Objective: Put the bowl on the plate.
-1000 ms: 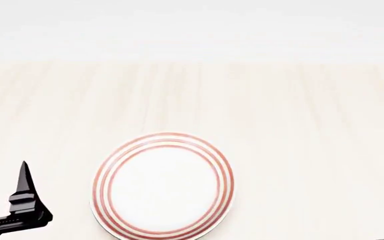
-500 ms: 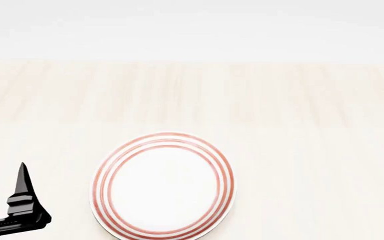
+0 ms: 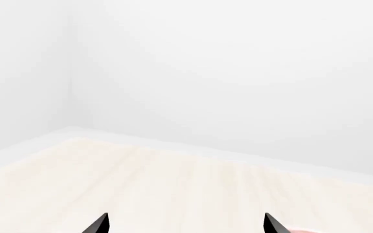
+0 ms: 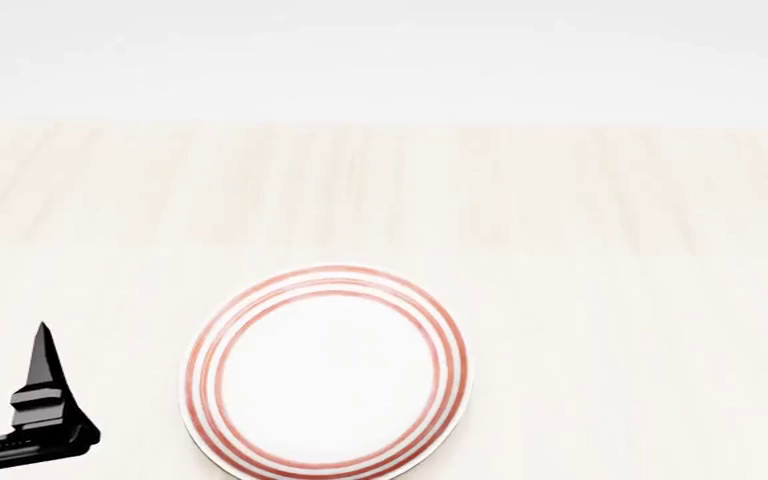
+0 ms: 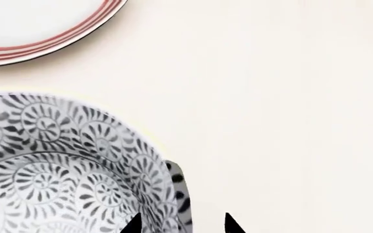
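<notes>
Right hand [image 5: 181, 226] straddling the bowl [image 5: 57, 165] wall, fingers narrow, one inside and one outside, seemingly not yet clamped; plate [image 5: 37, 36] just beyond the bowl on the desk [image 5: 271, 97]; left hand [image 3: 185, 224] wide, empty; shallow rim bite risks slipping, tipping the bowl during lift.

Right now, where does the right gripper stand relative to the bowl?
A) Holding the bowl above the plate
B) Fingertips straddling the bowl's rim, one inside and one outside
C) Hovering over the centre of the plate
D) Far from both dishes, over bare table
B: in the right wrist view the right gripper has one fingertip inside the patterned wall of the bowl and the other outside it, while the plate lies apart, empty.
</notes>
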Available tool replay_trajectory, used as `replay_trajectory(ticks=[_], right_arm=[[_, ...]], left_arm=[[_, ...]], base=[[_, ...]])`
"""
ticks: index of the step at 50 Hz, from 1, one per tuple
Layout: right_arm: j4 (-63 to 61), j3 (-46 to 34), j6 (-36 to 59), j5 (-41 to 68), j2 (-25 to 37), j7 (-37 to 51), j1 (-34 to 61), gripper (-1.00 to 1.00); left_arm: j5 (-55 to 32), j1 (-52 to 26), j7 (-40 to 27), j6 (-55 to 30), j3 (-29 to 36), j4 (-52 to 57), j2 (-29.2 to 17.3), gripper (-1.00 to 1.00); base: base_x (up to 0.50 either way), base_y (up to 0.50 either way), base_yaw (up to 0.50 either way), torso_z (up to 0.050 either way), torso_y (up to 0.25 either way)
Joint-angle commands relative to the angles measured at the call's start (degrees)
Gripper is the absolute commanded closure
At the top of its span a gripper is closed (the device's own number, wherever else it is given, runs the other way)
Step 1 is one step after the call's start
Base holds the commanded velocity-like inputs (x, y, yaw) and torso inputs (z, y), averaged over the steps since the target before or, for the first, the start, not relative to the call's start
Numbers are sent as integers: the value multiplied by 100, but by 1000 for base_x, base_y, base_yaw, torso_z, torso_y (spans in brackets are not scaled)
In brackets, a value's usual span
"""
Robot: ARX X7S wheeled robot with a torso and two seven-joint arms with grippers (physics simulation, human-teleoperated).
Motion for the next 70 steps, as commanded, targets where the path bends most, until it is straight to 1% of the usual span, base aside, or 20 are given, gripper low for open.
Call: replay_trajectory(ticks=[1, 7, 13, 17, 20, 22, 27, 31, 40, 46, 50, 54, 70], right_arm=[[-235, 70, -180, -87, -187, -210, -233, 100], [-612, 108, -251, -38, -106, -211, -357, 100], [-1156, 524, -792, 52, -29, -195, -732, 100], [-1609, 671, -1042, -20, -68, -201, -717, 100], [-1995, 588, -1151, -267, -215, -327, -453, 100], [-2119, 418, -1076, -367, -410, -367, -96, 100], [-2229, 35, -838, -570, -803, -477, 662, 100], [-2149, -136, -679, -590, -1009, -512, 1059, 100], [-1652, 177, -1164, -450, -1602, -624, 1588, 100], [-985, 346, -1292, -462, -2000, -276, 1918, 100], [-490, 376, -1394, -563, -2234, -197, 2058, 100], [-256, 406, -1469, -601, -2338, -199, 2107, 100], [1448, 436, -1930, -962, -2886, -519, 2321, 100]], left_arm=[[141, 51, 110, 91, -83, -20, 88, -100], [150, 59, 100, 96, -46, -10, 75, -100], [136, 61, 99, 117, -33, -21, 62, -100], [127, 68, 95, 123, -22, -14, 53, -100], [118, 68, 96, 136, -20, -16, 45, -100], [101, 55, 94, 132, -25, -23, 41, -100], [55, 26, 86, 119, -45, -26, 27, -100], [10, 17, 67, 94, -71, -3, 15, -100], [-32, 62, 25, 73, -64, 97, 0, -100], [-45, 70, -1, 71, -63, 110, -9, -100], [-68, 123, -13, 66, -66, 194, -32, -100], [-106, 147, -22, 63, -94, 234, -55, -100], [-173, 242, -43, 118, -131, 303, -109, -100]], base=[[0, 0, 0, 0, 0], [0, 0, 0, 0, 0], [0, 0, 0, -3, 0], [0, 0, 0, 0, 0], [0, 0, 0, 0, 0], [0, 0, 0, 0, 0], [0, 0, 0, 0, 0], [0, 0, 0, 0, 0], [0, 0, 0, 0, 0], [0, 0, 0, 0, 0], [0, 0, 0, 0, 0], [0, 0, 0, 0, 0], [0, 0, 0, 0, 0]])
